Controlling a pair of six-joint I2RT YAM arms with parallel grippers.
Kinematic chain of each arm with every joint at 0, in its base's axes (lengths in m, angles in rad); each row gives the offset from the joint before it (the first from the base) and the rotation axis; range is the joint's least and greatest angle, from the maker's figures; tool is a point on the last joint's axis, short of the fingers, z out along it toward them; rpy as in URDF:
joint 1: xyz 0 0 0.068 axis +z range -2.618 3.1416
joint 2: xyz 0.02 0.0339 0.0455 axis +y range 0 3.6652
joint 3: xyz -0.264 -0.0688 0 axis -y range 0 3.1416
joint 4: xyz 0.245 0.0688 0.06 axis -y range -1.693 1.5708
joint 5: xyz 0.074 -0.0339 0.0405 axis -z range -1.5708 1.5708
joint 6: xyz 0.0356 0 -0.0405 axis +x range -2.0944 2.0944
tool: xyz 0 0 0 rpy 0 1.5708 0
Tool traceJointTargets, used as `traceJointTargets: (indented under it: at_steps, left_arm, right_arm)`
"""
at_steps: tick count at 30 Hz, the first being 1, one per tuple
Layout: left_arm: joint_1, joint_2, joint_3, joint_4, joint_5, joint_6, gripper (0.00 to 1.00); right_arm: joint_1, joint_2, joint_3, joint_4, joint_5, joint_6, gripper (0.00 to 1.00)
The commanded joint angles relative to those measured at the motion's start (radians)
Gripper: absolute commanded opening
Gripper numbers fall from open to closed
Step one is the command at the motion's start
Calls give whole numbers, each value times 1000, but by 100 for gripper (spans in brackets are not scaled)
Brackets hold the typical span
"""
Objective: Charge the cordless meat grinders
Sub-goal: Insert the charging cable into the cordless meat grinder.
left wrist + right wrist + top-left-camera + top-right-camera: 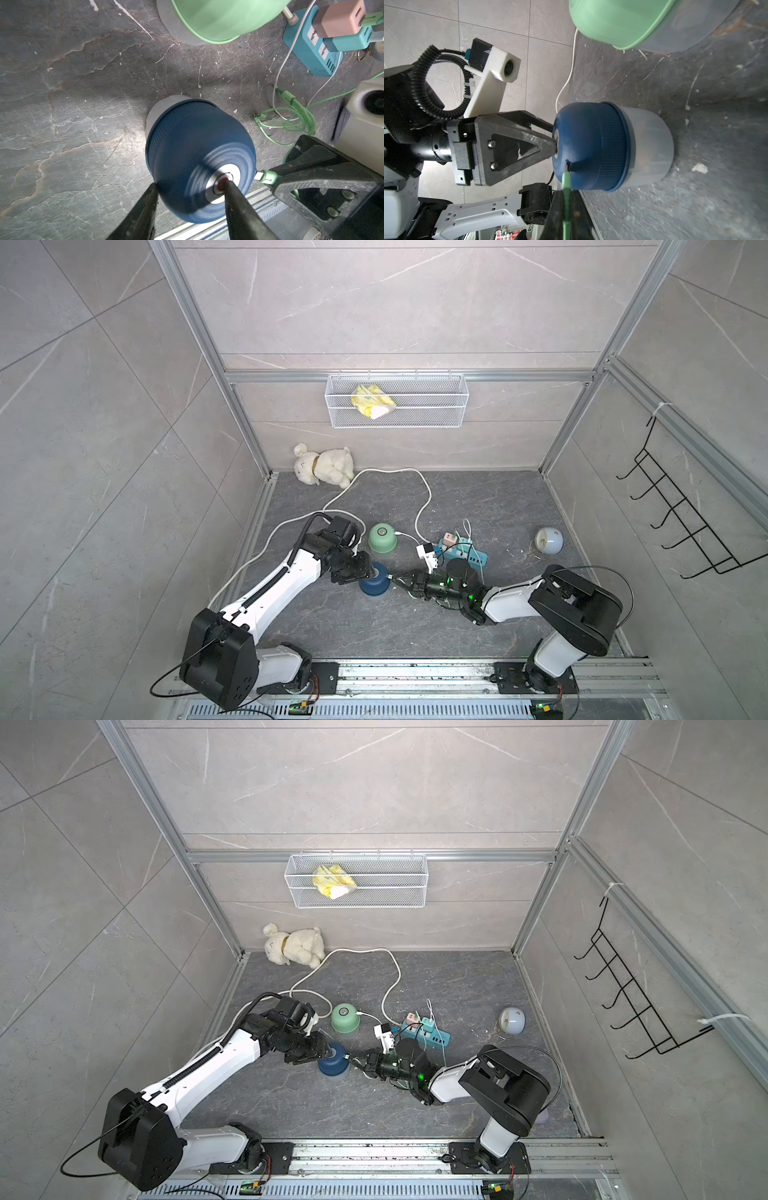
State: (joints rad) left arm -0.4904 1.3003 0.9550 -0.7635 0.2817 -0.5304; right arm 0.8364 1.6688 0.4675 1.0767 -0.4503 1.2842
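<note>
Where both arms meet near the middle of the bench's front half, the navy grinder [374, 585] stands upright. It is a navy-blue dome with a ribbed band, a round metal centre ringed red, and a frosted clear cup beneath. The left gripper [190, 185] is spread over its top, with one fingertip [230, 193] pressing the metal centre and the other at the dome's flank. The right gripper [394, 576] pinches a green plug [566, 178], whose tip meets a small port on the dome's side; how deep it sits cannot be told. The mint grinder [382, 539], the same shape, stands just behind, with a white lead [291, 17] at its side. The bench [478, 614] is dark veined slate, enclosed by pale grey tiled walls [395, 302] and aluminium framing [411, 376].
</note>
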Motion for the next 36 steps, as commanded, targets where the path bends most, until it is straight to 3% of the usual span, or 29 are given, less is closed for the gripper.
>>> traceJointTargets:
  at_steps: [1,20,36]
  left_arm:
    - [-10,7,-21,-23,25,1,53]
    - [-17,31,-25,-11,57,2,53]
    - [-91,16,-61,55,-2,-142,52]
  right_arm:
    - [-9,26,-15,39,-1,9,0]
    - [-26,63,16,52,-47,66,0]
    - [6,49,20,25,-47,96,0]
